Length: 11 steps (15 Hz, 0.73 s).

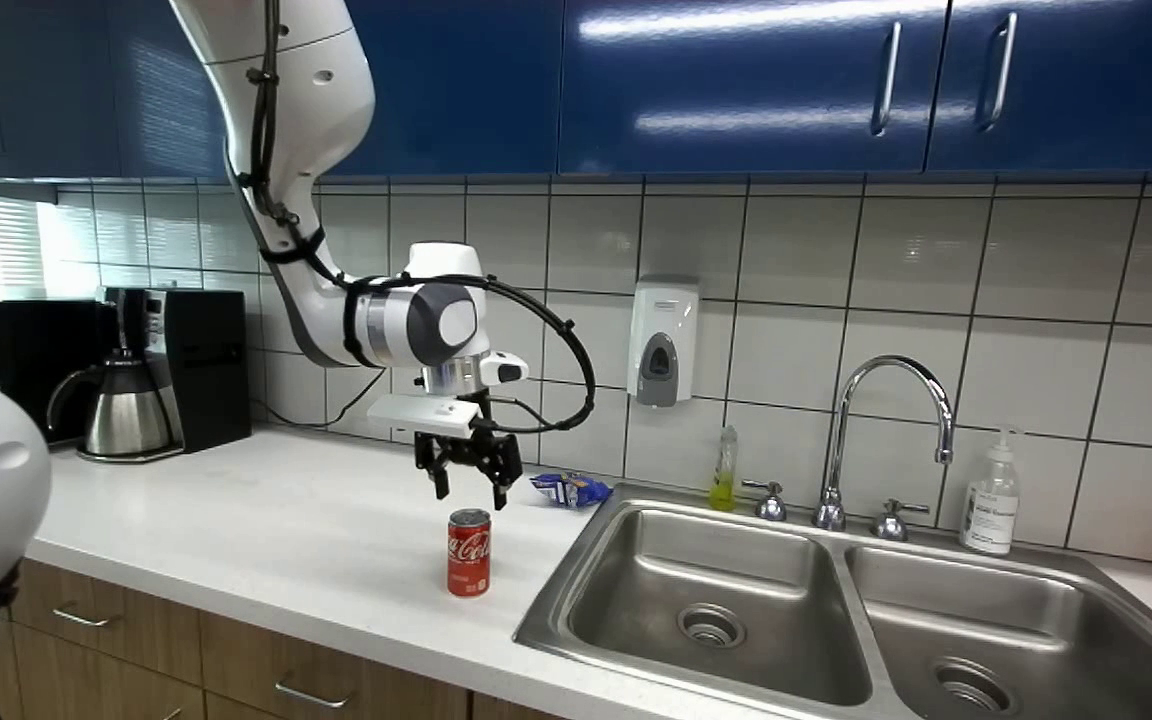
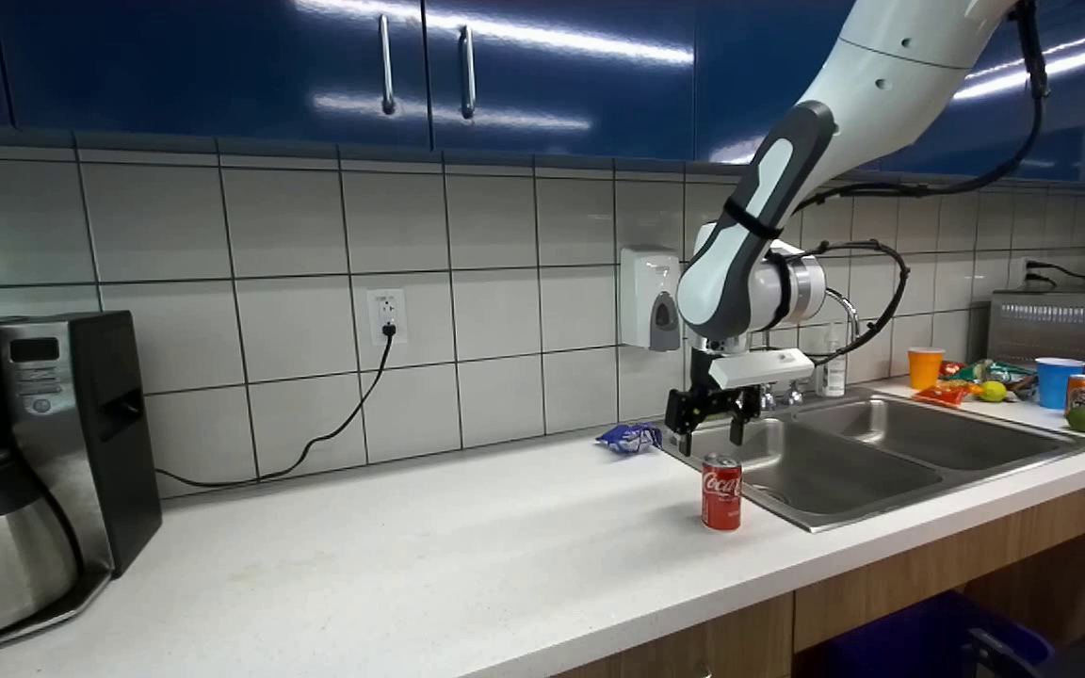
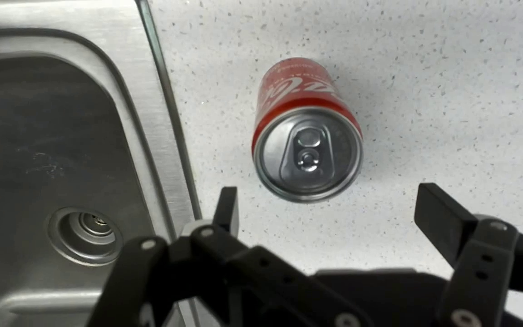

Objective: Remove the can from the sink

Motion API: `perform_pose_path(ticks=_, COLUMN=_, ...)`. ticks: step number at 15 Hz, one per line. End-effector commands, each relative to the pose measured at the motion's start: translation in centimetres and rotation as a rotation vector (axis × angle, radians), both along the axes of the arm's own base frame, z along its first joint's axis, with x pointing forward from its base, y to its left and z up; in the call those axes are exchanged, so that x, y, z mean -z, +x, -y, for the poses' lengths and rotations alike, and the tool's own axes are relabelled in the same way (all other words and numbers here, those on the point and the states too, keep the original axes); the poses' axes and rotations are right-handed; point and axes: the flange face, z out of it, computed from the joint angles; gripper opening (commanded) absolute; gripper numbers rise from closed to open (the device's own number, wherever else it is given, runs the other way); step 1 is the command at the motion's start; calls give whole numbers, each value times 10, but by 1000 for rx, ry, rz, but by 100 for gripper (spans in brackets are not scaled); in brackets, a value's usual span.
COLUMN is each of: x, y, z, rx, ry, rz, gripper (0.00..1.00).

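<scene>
The red can [image 1: 469, 560] stands upright on the white counter beside the sink, in both exterior views [image 2: 721, 496]. In the wrist view the can [image 3: 308, 150] shows its silvery top and part of its red side. The stainless steel double-basin sink [image 1: 861, 625] is apart from the can; its rim also shows in the wrist view [image 3: 150, 113]. My gripper [image 1: 471, 492] is open and empty, above the can, with the fingers pointing down. In the wrist view the can lies ahead of the gap between the fingertips [image 3: 327, 204], nearer the sink-side finger, and looks untouched.
A blue snack packet [image 1: 571, 490] lies by the wall behind the can. The chrome faucet [image 1: 836, 440], a green soap bottle [image 1: 724, 470] and a white soap bottle [image 1: 993, 500] stand behind the sink. Several cups and cans, including a blue cup [image 2: 1059, 384], stand beyond it. A coffee maker [image 2: 72, 452] stands opposite.
</scene>
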Motion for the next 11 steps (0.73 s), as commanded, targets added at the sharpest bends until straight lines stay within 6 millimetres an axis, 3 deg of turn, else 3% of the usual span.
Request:
perform_pose_path(ticks=1, x=-23, y=-22, z=0, rx=8, ry=-11, rz=-35, gripper=100)
perform_pose_path(ticks=6, x=-47, y=-46, z=-2, rx=13, ry=-24, rz=-83, gripper=100)
perform_pose_path(ticks=7, x=-30, y=-28, z=-1, rx=1, ry=0, rz=-68, gripper=100)
perform_pose_path(ticks=11, x=-43, y=-39, z=-1, rx=-6, ry=-7, rz=-73, gripper=100)
